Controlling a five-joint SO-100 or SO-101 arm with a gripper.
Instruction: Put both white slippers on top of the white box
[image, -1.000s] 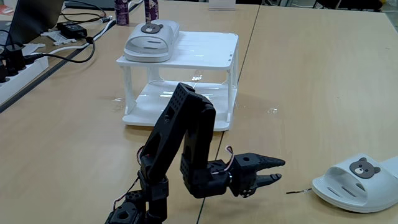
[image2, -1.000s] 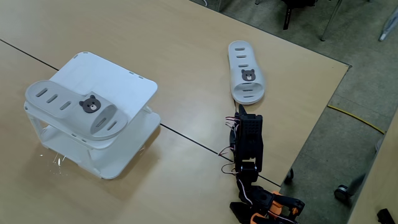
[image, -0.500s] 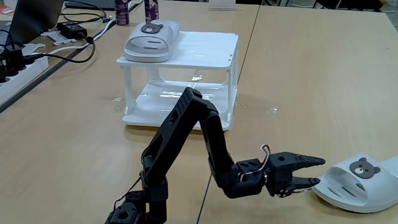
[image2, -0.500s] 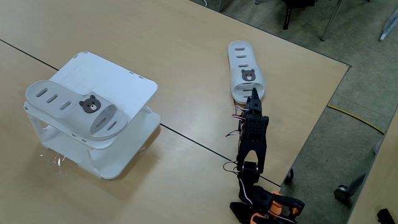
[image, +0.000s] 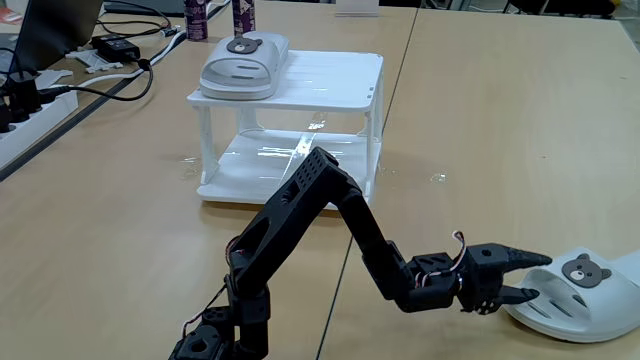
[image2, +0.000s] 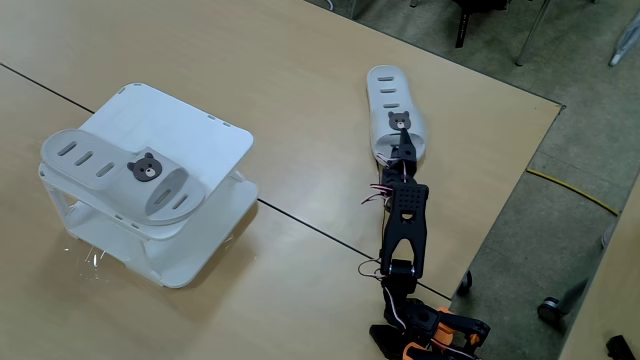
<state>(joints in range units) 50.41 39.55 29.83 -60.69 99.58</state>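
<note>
One white slipper (image: 243, 63) (image2: 120, 175) with a brown bear badge lies on the top panel of the white box (image: 330, 82) (image2: 190, 135), along its left edge in both fixed views. The other slipper (image: 585, 295) (image2: 395, 112) lies flat on the wooden table, far from the box. My black gripper (image: 541, 277) (image2: 404, 150) is stretched low over the table and open. Its fingertips reach the open toe end of that second slipper, one finger above the strap edge and one below. Nothing is held.
A power strip, cables and an adapter (image: 115, 47) lie at the table's far left, with bottles (image: 196, 18) behind the box. The table's edge (image2: 510, 190) runs close beside the second slipper. A seam (image: 395, 90) divides two table tops.
The arm has stretched out from a folded pose toward the slipper on the table, and the open gripper has travelled from mid-table to the slipper's toe end. Neither slipper has moved.
</note>
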